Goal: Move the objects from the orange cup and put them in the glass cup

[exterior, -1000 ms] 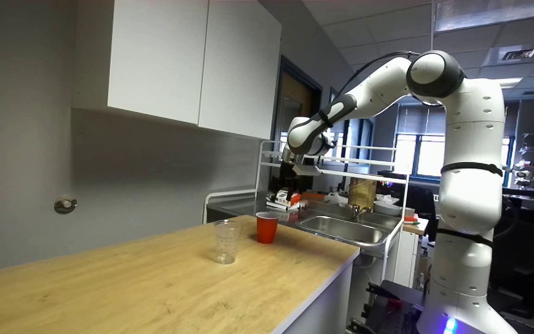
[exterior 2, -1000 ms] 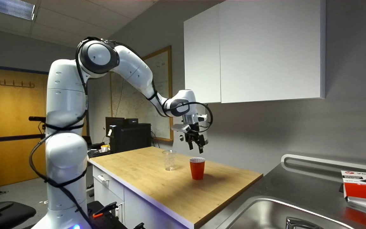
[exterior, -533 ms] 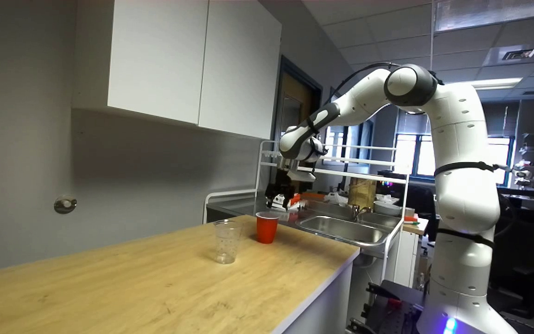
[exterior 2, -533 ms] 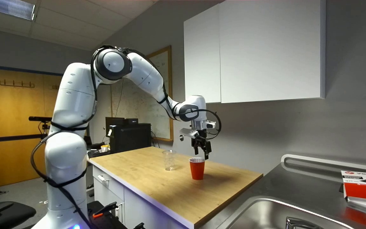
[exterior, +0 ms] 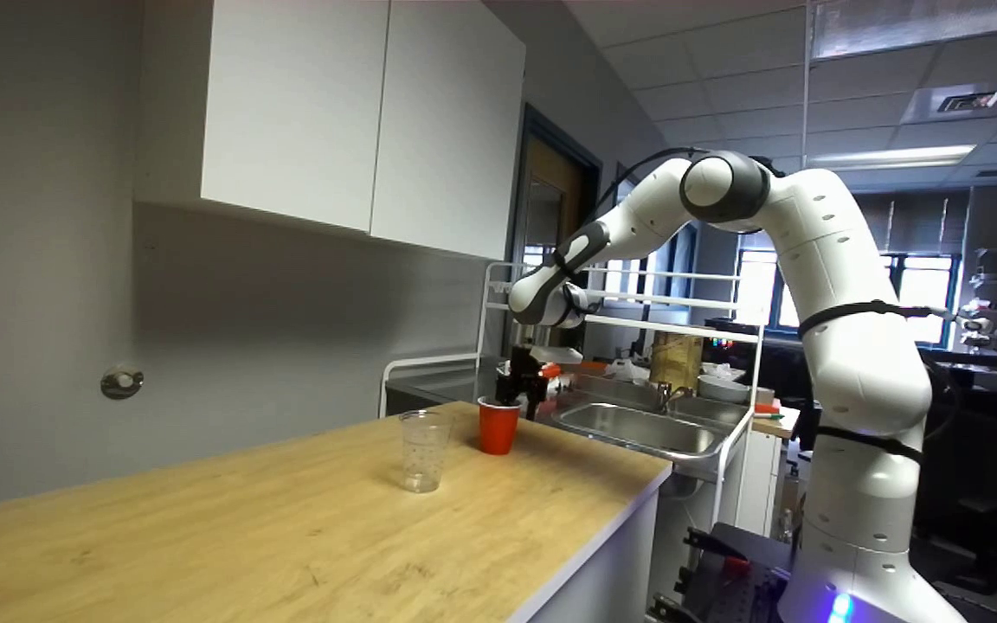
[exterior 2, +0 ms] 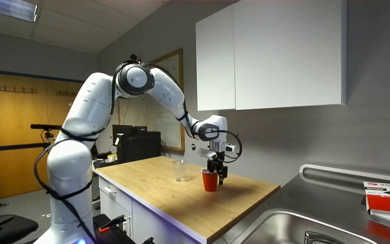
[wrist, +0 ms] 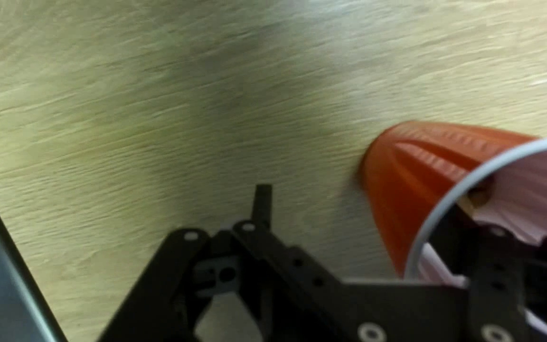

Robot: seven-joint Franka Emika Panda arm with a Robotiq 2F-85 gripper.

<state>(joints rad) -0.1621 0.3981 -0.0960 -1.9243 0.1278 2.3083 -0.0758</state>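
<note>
The orange cup (exterior: 498,431) stands upright on the wooden counter and also shows in an exterior view (exterior 2: 210,182). In the wrist view the orange cup (wrist: 397,199) is at the right. A small brownish object (wrist: 480,195) shows partly inside it; the rest of the inside is hidden. The glass cup (exterior: 423,454) stands beside it, also in an exterior view (exterior 2: 180,172), out of the wrist view. My gripper (wrist: 363,202) is open and points down. One finger reaches inside the orange cup, the other finger (wrist: 262,204) hangs outside, with the cup wall between, apart from both.
The wooden counter (exterior: 273,528) ends at a dark steel counter with a sink (exterior: 641,426). A red and white box (exterior 2: 389,200) lies beside the sink. White wall cabinets (exterior 2: 283,61) hang above. A white rack (exterior: 680,331) stands around the sink.
My gripper has come down and toward the wall from above the orange cup, until one finger is inside its rim. Both cups have stayed in place.
</note>
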